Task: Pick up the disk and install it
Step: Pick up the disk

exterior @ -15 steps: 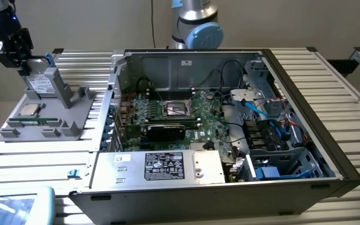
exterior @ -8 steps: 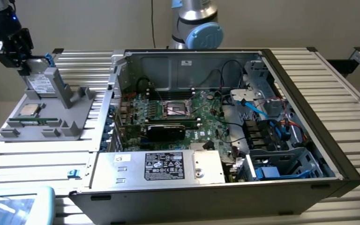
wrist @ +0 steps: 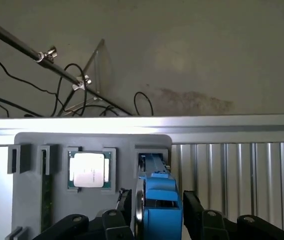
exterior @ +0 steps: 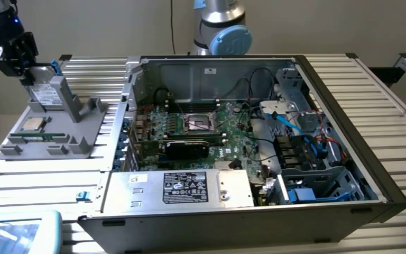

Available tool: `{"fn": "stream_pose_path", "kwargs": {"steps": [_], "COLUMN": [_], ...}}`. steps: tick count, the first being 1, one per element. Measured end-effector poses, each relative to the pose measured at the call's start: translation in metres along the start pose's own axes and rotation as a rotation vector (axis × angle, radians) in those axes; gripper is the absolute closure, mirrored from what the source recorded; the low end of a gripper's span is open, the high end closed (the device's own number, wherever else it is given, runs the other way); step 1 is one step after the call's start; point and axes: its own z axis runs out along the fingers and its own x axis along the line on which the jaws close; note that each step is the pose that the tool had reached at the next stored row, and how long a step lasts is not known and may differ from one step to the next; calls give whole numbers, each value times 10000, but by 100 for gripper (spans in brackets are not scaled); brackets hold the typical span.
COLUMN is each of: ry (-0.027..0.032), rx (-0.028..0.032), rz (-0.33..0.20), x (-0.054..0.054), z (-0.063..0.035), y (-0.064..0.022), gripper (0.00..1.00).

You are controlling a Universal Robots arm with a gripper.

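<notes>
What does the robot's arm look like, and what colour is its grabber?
The arm is made of round silver-grey tubes, with a big light-blue round cap on one joint. The gripper is black and blocky, and a tiny blue light glows on the wrist above it. Its two jaws are black too, with round bolt heads on the knuckles.

Your exterior view looks down over the open computer case and grey holder; your wrist view, behind the gripper, faces that holder closely.
</notes>
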Motion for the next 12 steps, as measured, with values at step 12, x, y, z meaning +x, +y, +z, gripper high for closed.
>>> {"fn": "stream_pose_path", "kwargs": {"steps": [12], "ry": [-7], "rx": [3], "rz": [0], "x": [23], "z": [1], "y": [-1], "gripper": [62]}}
